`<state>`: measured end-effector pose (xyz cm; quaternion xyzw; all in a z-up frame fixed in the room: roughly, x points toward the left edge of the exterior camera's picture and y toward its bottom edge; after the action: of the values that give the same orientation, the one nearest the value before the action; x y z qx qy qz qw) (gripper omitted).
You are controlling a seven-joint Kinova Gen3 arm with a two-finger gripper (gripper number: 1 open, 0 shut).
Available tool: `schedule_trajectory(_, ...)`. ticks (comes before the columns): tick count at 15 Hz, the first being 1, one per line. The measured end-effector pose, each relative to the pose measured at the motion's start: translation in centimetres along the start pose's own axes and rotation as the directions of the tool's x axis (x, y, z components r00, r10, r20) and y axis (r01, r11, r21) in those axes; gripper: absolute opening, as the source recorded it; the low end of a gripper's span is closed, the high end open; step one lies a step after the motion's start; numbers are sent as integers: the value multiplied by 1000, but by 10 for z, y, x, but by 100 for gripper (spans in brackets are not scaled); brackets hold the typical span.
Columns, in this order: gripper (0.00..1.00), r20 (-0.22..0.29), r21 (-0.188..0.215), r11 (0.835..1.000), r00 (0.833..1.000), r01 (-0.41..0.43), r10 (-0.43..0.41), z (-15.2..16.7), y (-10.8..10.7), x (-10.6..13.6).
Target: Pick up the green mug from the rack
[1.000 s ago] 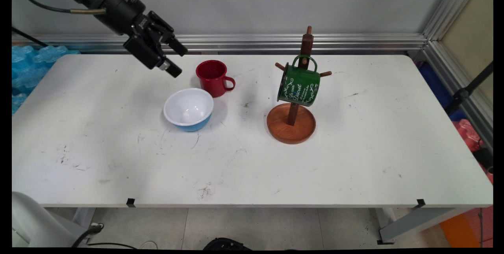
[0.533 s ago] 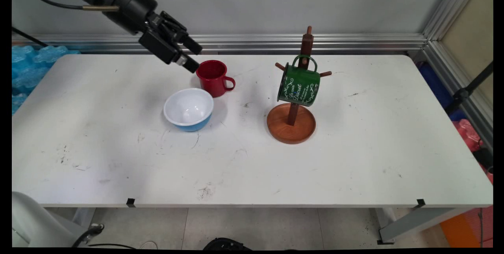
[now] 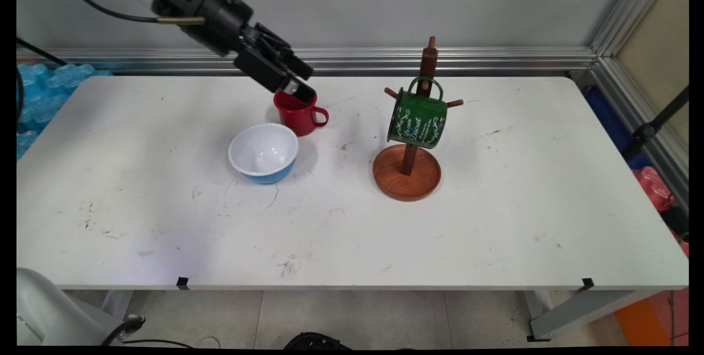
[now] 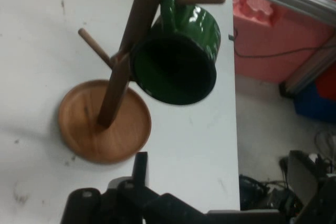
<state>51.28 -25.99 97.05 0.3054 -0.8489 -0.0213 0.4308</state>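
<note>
My black gripper (image 3: 307, 84) hangs open high above the table, in the main view overlapping the rim of a red mug (image 3: 300, 119), which stands upright at the table's back middle with its handle to the right. Nothing is between the fingers. A white bowl with a blue outside (image 3: 263, 152) sits just in front of the mug. To the right stands a wooden mug tree (image 3: 407, 176) with a green mug (image 3: 416, 121) hanging by its handle from a peg. The hand view looks at that green mug (image 4: 181, 51) and the tree's round base (image 4: 105, 121); the red mug is out of it.
The white table (image 3: 495, 223) has its far edge close behind the red mug, below an aluminium rail along the wall. Blue blocks (image 3: 38, 96) lie off the left edge. Red blocks (image 3: 654, 184) and a black stand leg (image 3: 654, 124) are off the right.
The gripper has travelled right, from left of the red mug to overlapping its rim in the main view. The mugs, bowl and tree have not moved.
</note>
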Motion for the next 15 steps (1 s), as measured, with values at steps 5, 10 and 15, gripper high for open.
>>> schedule_trajectory(5, 100, -28, -3, 1000, 999, 16, -16, 33, -2, 5)
schedule_trajectory(10, 100, -52, -14, 999, 998, 33, -33, 67, -3, 7)
schedule_trajectory(15, 100, -72, -23, 998, 996, 50, -51, 100, -5, 6)
